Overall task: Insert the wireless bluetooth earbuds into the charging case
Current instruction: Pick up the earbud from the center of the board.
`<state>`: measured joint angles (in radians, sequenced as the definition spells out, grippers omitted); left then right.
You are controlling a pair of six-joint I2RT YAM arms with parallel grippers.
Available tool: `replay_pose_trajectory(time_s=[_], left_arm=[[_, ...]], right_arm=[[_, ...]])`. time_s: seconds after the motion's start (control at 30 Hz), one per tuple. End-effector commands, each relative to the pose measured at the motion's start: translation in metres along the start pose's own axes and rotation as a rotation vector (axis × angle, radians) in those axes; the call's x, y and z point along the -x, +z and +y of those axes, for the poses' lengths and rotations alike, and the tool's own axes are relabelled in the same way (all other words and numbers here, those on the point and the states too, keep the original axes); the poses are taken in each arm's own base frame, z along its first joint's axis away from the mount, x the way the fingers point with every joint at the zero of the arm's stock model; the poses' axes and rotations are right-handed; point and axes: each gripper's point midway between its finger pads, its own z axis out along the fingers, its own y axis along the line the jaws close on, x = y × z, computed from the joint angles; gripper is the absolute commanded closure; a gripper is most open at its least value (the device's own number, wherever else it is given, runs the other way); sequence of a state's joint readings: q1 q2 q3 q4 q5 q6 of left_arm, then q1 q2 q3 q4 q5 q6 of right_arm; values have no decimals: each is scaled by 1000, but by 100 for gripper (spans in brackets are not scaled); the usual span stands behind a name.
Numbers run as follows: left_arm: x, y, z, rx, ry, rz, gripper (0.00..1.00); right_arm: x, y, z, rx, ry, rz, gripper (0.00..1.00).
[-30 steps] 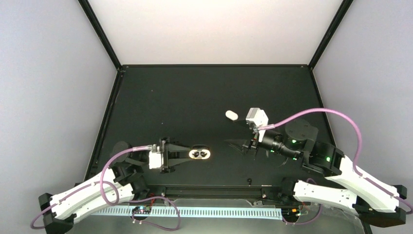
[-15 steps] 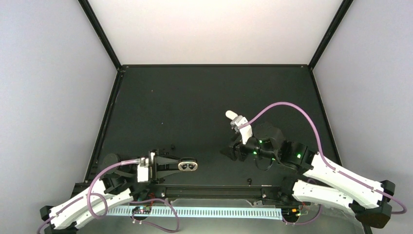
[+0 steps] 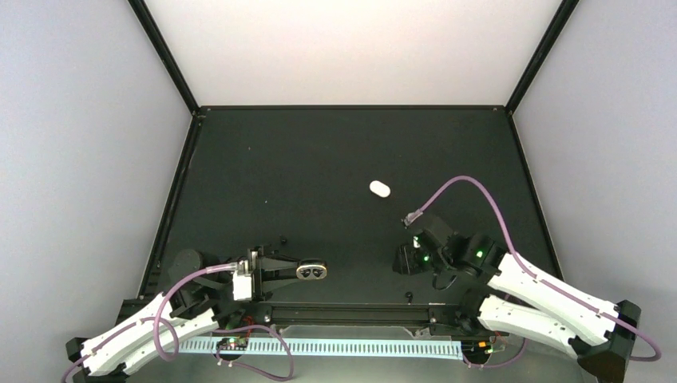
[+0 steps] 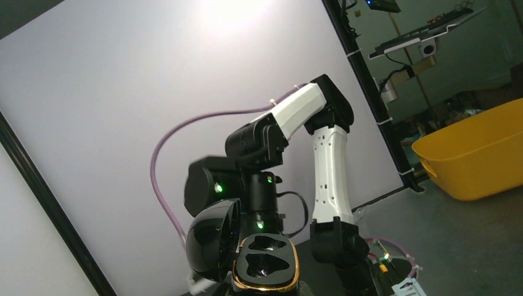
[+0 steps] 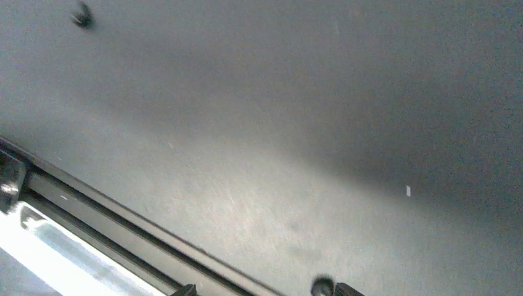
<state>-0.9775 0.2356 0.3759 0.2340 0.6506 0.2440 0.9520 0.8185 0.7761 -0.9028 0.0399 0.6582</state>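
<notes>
**Left gripper clamps the open case**

At the near edge of the surface (image 3: 319, 159), the left gripper (image 3: 297, 271) is clenched on the charging case (image 3: 312, 271), whose lid is open and whose two dark sockets show from above. To the right, the right gripper (image 3: 404, 260) hangs low; I cannot tell how its jaws stand. Farther back lies a small white oval (image 3: 380, 189).

Left pincer (image 3: 308, 271) clamped; right arm (image 3: 528, 284) folded

The charging case (image 4: 265, 264) looks shiny and smooth (its rim gleams like gold). The table (image 5: 345, 123) is dull, dark and a bit scratched.
</notes>
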Motion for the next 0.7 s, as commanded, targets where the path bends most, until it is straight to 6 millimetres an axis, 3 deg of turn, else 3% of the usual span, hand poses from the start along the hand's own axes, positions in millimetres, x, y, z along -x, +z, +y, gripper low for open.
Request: replay_pose_trajectory(time_s=[0.0,0.2,0.67], left_arm=[[-1,-1,-2,-1,13,-3,98],[-3,0,-3,-7,17,0,99],[-4,0,-4,-14,10,0,99]], right_arm=[[-57,16,-28,-79,168,198,44],[-86,39,-37,-89,264,270,49],[-102,72,-47,-167,243,356,58]])
